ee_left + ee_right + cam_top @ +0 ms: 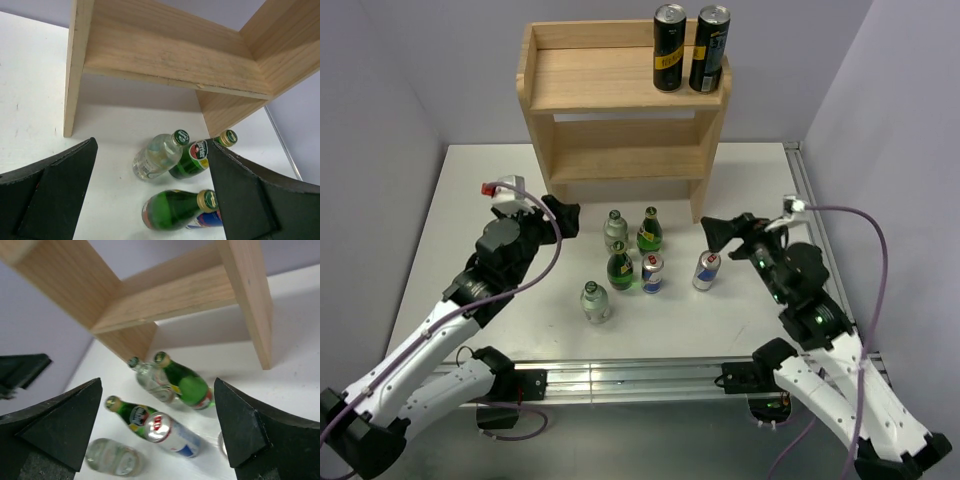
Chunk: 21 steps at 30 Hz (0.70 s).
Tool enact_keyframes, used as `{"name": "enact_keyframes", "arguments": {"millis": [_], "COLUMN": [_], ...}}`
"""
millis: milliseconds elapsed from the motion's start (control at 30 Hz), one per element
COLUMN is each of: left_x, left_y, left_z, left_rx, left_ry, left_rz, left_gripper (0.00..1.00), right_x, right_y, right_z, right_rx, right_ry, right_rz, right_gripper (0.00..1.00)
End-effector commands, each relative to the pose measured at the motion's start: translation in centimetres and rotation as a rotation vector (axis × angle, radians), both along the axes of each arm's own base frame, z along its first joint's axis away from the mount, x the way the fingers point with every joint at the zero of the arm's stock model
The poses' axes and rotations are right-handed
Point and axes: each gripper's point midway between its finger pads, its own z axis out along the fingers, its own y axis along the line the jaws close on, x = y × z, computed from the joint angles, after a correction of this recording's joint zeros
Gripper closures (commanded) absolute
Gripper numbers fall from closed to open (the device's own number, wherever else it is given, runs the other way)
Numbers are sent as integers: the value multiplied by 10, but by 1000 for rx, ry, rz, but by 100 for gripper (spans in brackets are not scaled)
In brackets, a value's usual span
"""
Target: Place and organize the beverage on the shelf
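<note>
No wording can be read anywhere. On the shelf (590, 80), the left black can (669, 50) and the right black can (709, 50) carry yellow lettering too small to make out. The green bottle (186, 167) wears a red-and-white label with blurred print.

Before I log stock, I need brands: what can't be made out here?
Black cans: top view, label print too small.
Blue can: left wrist view, partly hidden by the green bottle and a finger of the left hand.
Rightmost can: right wrist view, mostly behind a finger of the right hand.
</note>
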Motion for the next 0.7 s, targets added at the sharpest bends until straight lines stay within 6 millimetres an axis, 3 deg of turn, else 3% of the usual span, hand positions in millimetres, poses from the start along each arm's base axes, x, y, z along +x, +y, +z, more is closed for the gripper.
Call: {"name": "enact_keyframes", "arguments": {"millis": [0, 33, 67, 100, 167, 200, 300, 400, 667], "left_x": [-13, -15, -16, -17, -18, -19, -20, -20, -23], "left_y": [11, 15, 17, 17, 17, 16, 16, 17, 20], "left_z": [-8, -15, -19, -22, -31, -31, -39, -44, -47], "left_rx": [-14, -16, -18, -22, -33, -40, -38, -29, -36], "left_ry": [22, 36, 44, 50, 60, 54, 61, 64, 38], "left_rz": [49, 69, 81, 84, 87, 83, 89, 96, 95], "left_gripper": [1, 1, 1, 1, 1, 2, 2, 2, 2], "right_x": [-26, -30, -36, -39, -38, -40, -42, -42, -36], "right_y": [-7, -6, -7, -9, -14, -18, -24, -36, -25], "right_z": [-13, -31, -35, -58, -84, -106, -141, -153, -176], "right_rx": [59, 81, 105, 87, 84, 45, -25, -61, -111], "right_ry": [50, 97, 106, 172, 265, 332, 459, 490, 522], "right_rz": [-9, -13, -11, -29, -97, -126, -212, -321, -331], "right_gripper": [0, 0, 0, 0, 0, 0, 0, 0, 0]}}
